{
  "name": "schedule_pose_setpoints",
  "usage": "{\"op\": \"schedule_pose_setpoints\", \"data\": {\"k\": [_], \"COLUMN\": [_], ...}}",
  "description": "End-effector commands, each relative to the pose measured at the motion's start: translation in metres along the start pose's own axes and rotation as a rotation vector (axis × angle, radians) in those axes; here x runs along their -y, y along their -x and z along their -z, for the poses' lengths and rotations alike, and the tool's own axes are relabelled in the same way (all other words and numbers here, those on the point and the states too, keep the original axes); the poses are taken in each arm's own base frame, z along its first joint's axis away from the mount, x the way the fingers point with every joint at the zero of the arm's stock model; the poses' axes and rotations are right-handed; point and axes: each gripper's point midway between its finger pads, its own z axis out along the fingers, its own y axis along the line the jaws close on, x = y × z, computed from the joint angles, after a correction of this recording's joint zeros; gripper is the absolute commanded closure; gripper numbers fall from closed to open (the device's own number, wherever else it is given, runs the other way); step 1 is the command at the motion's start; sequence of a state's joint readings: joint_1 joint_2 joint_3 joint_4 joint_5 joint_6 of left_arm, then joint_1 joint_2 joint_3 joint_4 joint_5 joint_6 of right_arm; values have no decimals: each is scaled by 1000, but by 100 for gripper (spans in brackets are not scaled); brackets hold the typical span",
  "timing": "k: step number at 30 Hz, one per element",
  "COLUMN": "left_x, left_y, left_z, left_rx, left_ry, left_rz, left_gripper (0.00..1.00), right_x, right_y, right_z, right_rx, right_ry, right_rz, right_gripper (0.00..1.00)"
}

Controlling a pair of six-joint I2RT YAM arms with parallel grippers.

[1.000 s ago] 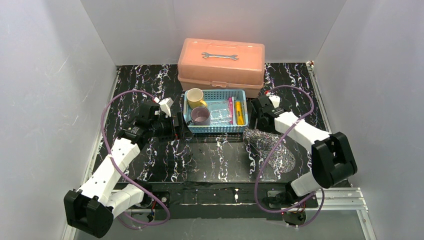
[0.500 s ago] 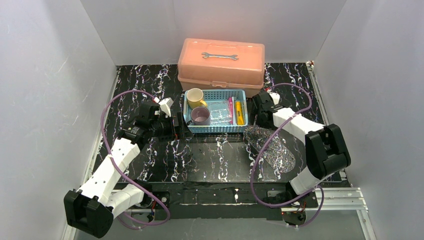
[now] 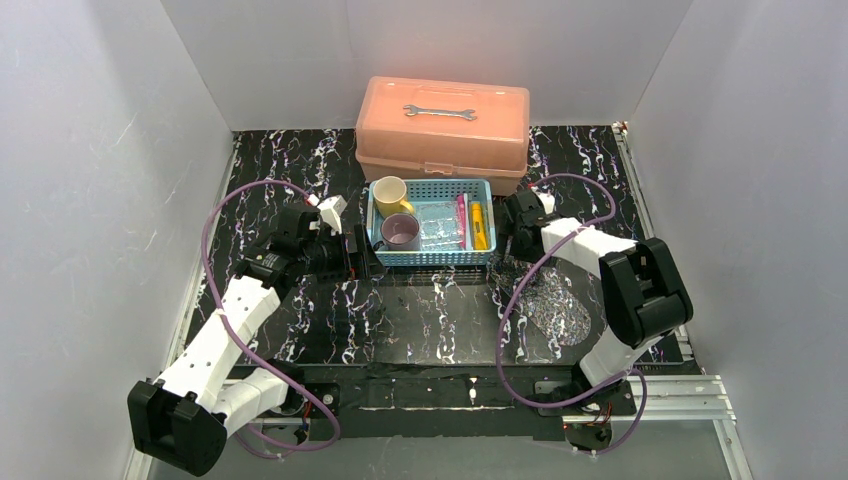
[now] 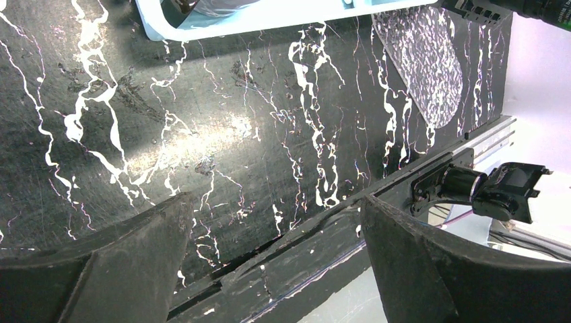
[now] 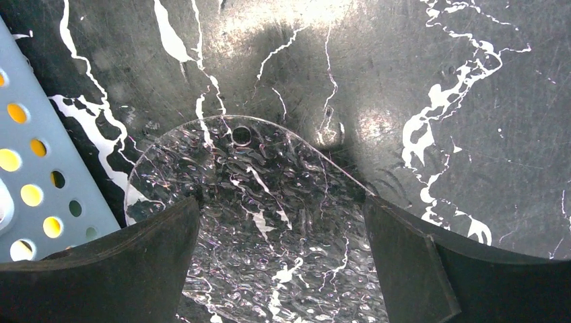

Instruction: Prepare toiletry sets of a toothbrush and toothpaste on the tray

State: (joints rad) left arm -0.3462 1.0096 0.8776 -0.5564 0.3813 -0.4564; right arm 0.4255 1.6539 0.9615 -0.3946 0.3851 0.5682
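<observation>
Tray [image 3: 548, 306]: lying flat at the basket's [image 3: 432, 258] 5 o'clock.
Right end effector [image 5: 279, 210]: fingers [image 5: 101, 269] standing apart, over the tray's rounded end.
Left end effector [image 4: 273, 205]: fingers [image 4: 108, 269] standing apart at the basket's 8 o'clock.
Toothpaste [image 3: 461, 220]: lying along the basket's 3 o'clock side.
Worktop [image 3: 420, 322]: black marbled, stretching bare at 6 o'clock; white walls [image 3: 100, 150] enclosing.
</observation>
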Motion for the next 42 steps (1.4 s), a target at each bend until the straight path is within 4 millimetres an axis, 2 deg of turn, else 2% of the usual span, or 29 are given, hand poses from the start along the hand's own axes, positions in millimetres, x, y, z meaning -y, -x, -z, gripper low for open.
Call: {"op": "schedule_pose_setpoints", "data": {"k": [1,9,18,26,28,42], "left_x": [4,3,2,1,1,-4], "left_y": [0,1,3,3,4,4], "left_z": [7,8,12,12,12,13], "left_rx": [5,11,28,29,31,36], "left_ry": [-6,0,11,18,19,45], "left_rz": [-19,-21,-30,-29,-31,-32], "left_gripper": [7,7,6,6,6,6], "right_x": [17,28,25,4,-4,-50], "right_y": [-31,-51,-69,-87,-93,-119], "right_z": [-6,5,26,44,48,60], "right_rx": [-77,-107,-122,-126,-125,-85], "right_ry": [-35,-27,20,101,124,150], "right_rz": [64,102,161,271,300,422], "right_gripper": [0,0,0,0,4,4]}}
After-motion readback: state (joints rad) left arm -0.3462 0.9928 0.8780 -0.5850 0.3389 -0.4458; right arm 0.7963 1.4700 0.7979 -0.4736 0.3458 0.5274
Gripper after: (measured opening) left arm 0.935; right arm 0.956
